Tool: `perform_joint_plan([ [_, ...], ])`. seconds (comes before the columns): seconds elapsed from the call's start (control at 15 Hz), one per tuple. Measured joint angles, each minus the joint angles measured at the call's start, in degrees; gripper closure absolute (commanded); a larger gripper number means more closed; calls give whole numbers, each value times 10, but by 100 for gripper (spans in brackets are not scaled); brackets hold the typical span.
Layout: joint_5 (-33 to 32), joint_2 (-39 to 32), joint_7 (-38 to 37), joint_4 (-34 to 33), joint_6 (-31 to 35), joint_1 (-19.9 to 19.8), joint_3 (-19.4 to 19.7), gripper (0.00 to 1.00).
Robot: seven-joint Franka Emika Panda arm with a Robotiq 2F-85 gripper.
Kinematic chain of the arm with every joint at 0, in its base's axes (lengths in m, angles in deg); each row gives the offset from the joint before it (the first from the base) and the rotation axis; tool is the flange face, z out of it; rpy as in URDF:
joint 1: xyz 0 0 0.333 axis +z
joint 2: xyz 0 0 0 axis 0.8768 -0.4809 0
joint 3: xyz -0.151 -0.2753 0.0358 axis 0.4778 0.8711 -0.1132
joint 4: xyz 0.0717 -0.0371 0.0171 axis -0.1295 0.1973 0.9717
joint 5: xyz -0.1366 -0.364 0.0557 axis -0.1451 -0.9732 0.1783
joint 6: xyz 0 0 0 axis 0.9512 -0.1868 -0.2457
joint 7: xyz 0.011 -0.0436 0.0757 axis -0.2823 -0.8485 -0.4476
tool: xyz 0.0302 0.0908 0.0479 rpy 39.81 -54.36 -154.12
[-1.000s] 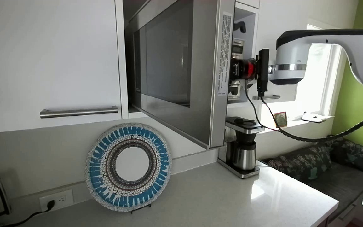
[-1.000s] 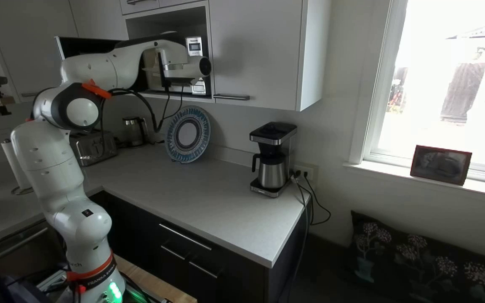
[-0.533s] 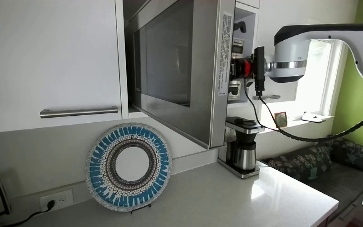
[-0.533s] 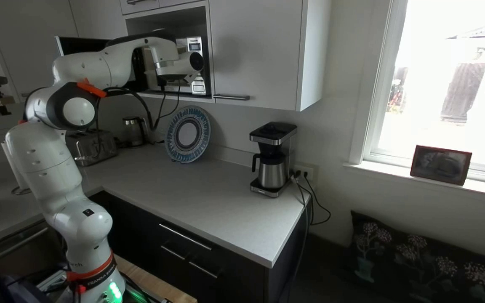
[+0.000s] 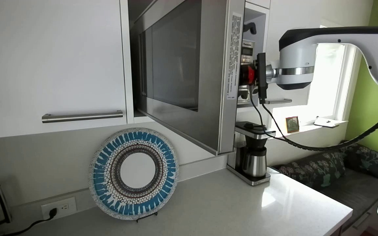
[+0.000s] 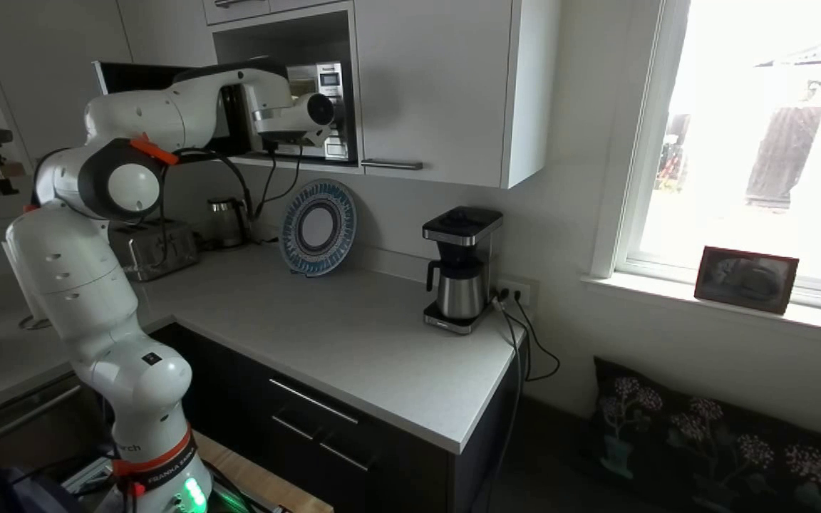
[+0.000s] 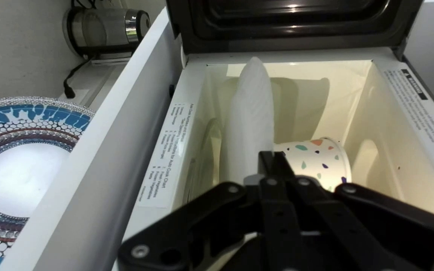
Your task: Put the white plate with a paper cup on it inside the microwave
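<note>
Paper cup [image 7: 317, 160]: wrist view, off-white, round-rimmed, color flecks, just past end effector [image 7: 276, 162].
Microwave [image 7: 390, 150]: smooth cream walls; open room ahead of end effector.
White plate [image 7: 249, 120]: inside microwave, reaching ahead of end effector.
End effector: pinching plate's near rim.
Microwave door [image 5: 176, 65]: in an exterior view, grey frame, dark glass, edge hiding end effector's front.
Coffee maker [image 6: 462, 272]: in an exterior view, steel and black, below end effector.

Microwave door [image 5: 210, 72]: swung open | gripper [image 5: 246, 74]: partly behind it, fingertips hidden | patterned plate [image 5: 137, 170]: upright on counter [image 5: 215, 203] | coffee maker [image 5: 256, 160]: same counter, well apart
</note>
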Motion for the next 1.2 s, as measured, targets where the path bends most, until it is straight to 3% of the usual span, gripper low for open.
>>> perform_joint_plan([
  [0.4,0,0,0,12,60,14,-12,100],
  [1.2,-30,-6,-39,13,72,20,-20,100],
])
